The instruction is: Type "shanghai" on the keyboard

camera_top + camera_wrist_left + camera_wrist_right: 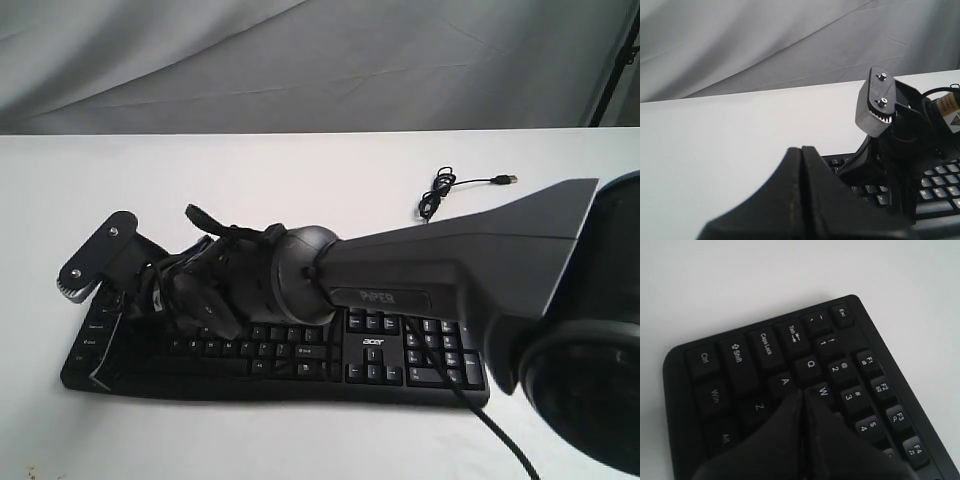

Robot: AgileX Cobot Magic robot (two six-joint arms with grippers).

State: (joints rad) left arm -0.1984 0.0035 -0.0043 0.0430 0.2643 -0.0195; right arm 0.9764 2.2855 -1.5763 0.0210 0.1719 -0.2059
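The long black keyboard [400, 350] lies across the white table, with its "acer" logo above the arrow keys. My right arm [450, 260] reaches over it to its left end. In the right wrist view the right gripper [804, 391] is shut with nothing in it. Its tip is down among the keys [740, 360], between A and W, and it hides the key under it. The left gripper [801, 150] is shut and empty beside the keyboard's left part [940, 192]. I cannot pick it out in the exterior view.
A grey toothed plate with two screws [95, 260] [875, 107] stands up from the black arm hardware over the keyboard's left end. The thin USB cable [440, 195] is coiled on the table behind the number pad. A grey cloth backdrop hangs beyond the far edge.
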